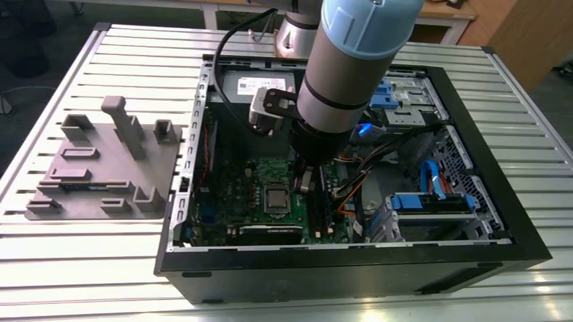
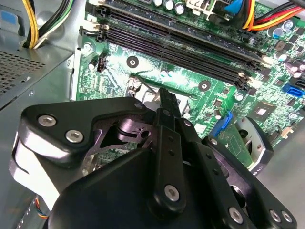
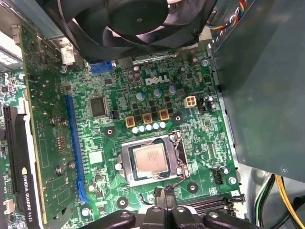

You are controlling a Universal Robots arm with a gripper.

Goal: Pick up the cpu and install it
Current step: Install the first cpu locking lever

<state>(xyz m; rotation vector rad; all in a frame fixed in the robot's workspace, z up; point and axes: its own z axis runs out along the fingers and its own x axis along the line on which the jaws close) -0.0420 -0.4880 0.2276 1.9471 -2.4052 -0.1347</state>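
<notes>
Cpu chip sits flat in its silver socket frame on the green board, and in the exterior view I see it inside the open black computer case. My gripper hangs just above the board, right beside the socket and near the long black memory slots. My fingers are pressed together with nothing between them. A grey tray lies on the table, on the exterior view's left.
</notes>
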